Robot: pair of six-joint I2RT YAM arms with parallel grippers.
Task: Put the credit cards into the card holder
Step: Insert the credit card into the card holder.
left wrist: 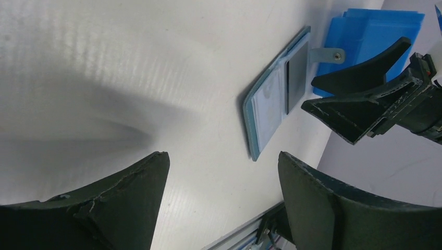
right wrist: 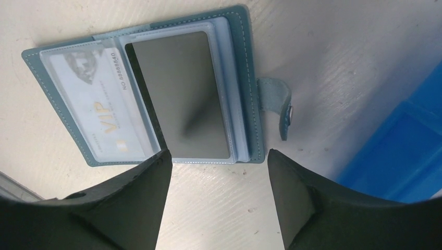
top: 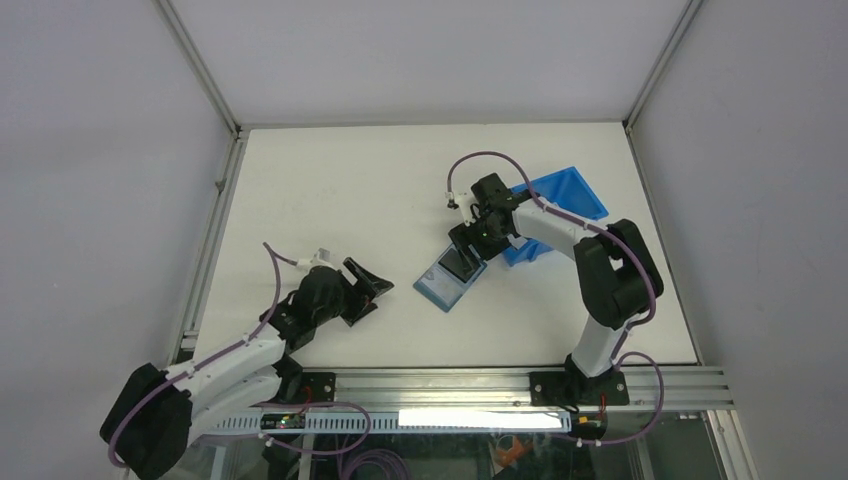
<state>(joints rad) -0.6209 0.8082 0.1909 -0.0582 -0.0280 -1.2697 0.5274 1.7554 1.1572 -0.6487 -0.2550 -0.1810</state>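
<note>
White table (top: 340, 190) boxed in by plain grey walls (top: 90, 150) — aluminium rail (top: 450, 381) along its near edge.

Your white counter (top: 350, 180) carries two things. The teal card holder (top: 440, 288) lies flat and spread open a little right of the middle, closer to the near edge than the far one. Just beside it, toward the right edge, you have a bright-blue bin (top: 570, 195).
</note>
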